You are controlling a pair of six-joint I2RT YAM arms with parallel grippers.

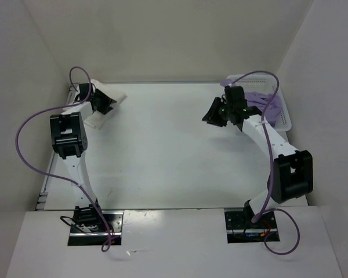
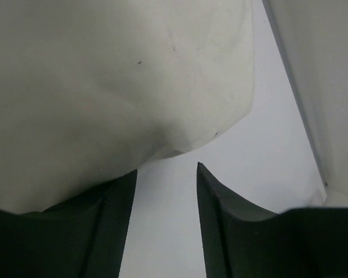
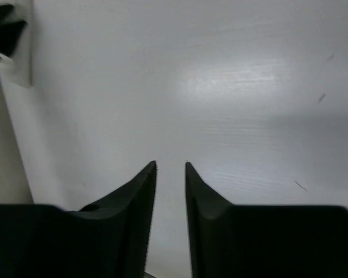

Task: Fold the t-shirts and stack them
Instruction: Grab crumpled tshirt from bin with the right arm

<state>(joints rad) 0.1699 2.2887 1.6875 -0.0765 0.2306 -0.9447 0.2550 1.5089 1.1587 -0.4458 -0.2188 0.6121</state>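
Most at stake is the stack itself. On the worktop, the white shirt lies in the far left corner, close to the side wall. A pile built there could ride up the wall, and I judge the right arm would struggle to reach it.

The purple shirt sits bunched in the basket at the far right. A shallow pinch there might lift only a sleeve, or drag the light basket along with it.

The most immediate risk is at the left hand. The white shirt's edge drapes over one finger, so closing from here could rumple the edge rather than grip it.

The left arm stretches forward into that corner. Its hand is about half open, with bare worktop showing between the fingers, and it grips nothing.

The right arm bends at the elbow beside the basket. The right hand points toward the middle, well above bare worktop, its fingers narrowly parted and empty.
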